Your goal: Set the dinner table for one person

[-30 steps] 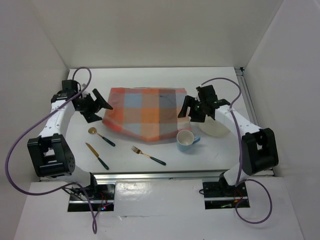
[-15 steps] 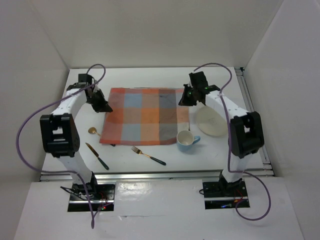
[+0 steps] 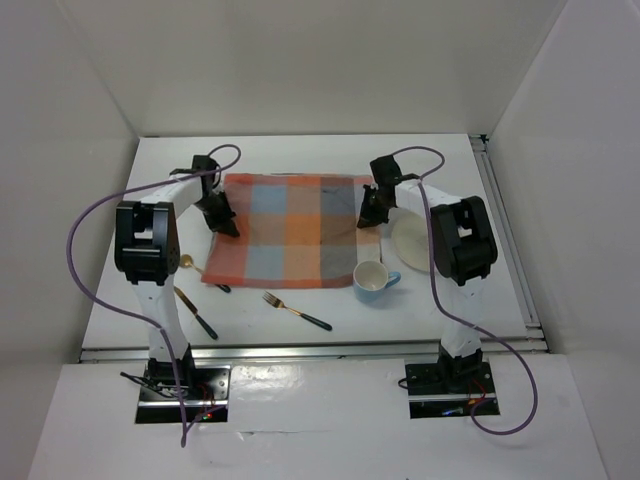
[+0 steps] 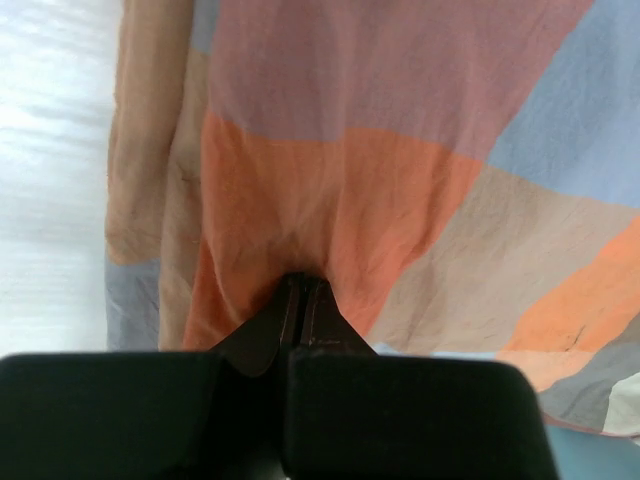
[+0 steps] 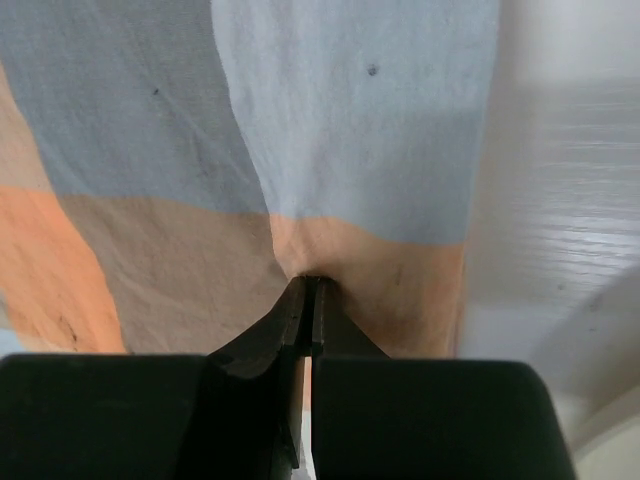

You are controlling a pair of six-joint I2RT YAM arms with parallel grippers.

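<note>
The step in hand looks like laying the placemat. Both hands are clamped on the cloth (image 3: 290, 232), which lies spread on the worktop (image 3: 300, 152) beneath them. The left hand (image 4: 302, 284) has its fingers pressed together on a pucker of orange fabric near the cloth's left border. The right hand (image 5: 311, 284) pinches a similar fold near the right border, where blue-grey meets orange.

Between the two hands the cloth lies mostly flat, though its near left corner looks skewed and seems to overlap the spoon (image 3: 188, 263). Just outside the right hand sits the plate (image 3: 413, 250), with the cup (image 3: 372, 280) nearer the arm bases. The fork (image 3: 297, 311) and knife (image 3: 194, 312) also lie toward the bases, apart from both hands.

The next move probably calls for both hands to draw the cloth square at a matched pace, so it neither bunches nor drags the spoon. They would then let go before fetching the plate.
</note>
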